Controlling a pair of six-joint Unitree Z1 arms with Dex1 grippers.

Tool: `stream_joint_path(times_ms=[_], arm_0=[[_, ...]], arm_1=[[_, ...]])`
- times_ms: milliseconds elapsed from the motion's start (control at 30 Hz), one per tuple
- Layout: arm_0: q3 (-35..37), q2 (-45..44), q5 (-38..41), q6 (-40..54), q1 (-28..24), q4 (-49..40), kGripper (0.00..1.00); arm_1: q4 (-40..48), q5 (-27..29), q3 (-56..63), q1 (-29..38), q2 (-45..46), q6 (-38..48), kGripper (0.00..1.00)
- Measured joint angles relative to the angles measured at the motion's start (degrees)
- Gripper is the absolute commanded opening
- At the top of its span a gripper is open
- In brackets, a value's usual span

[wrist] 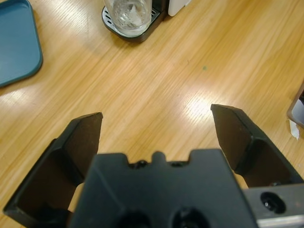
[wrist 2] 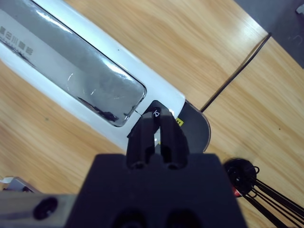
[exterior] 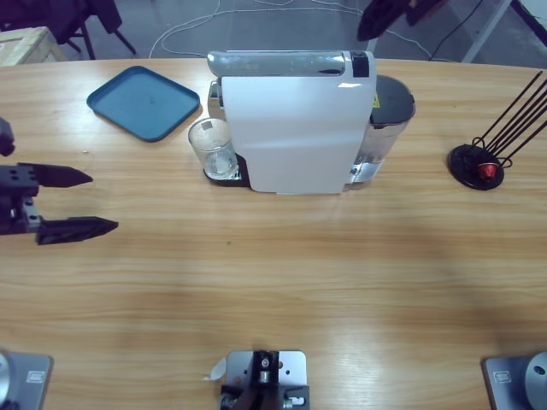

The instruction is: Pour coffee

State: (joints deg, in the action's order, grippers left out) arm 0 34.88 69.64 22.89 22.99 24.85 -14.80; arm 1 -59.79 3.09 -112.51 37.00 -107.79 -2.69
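A white coffee machine (exterior: 291, 128) with a silver top stands mid-table. On its drip tray, under the spout, is a clear glass (exterior: 214, 149), which looks empty. My left gripper (exterior: 90, 202) hovers open over bare wood at the table's left, well short of the glass (wrist: 128, 14), with nothing between its jaws (wrist: 156, 114). My right gripper (wrist 2: 158, 116) is shut and empty. Its tips sit at the black end of the machine's silver lid (wrist 2: 71, 61); I cannot tell whether they touch it.
A blue tray (exterior: 144, 102) lies at the back left, beside the glass. The machine's water tank (exterior: 389, 111) sits on its right side. A black wire stand (exterior: 483, 162) with a red piece at its base stands at the far right.
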Motion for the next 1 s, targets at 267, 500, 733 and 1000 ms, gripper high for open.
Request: stream_joint_path(times_ms=[267,500,733,1000], arm_0=[[-0.6,-0.2,0.0,-0.1,0.0,0.0,1.0],[-0.7,-0.2,-0.1,-0.1,0.0,0.0,1.0],[-0.8,-0.2,-0.5,-0.1,0.0,0.0,1.0],[-0.8,-0.2,-0.7,-0.1,0.0,0.0,1.0]], arm_1=[[0.0,0.1,0.1,0.0,-1.2,0.0,0.0],[0.0,1.1,0.3,0.0,-1.2,-0.3,0.0],[-0.1,1.4,0.2,0.0,-1.1,-0.4,0.0],[-0.7,1.3,0.6,1.1,-1.2,-0.4,0.0]])
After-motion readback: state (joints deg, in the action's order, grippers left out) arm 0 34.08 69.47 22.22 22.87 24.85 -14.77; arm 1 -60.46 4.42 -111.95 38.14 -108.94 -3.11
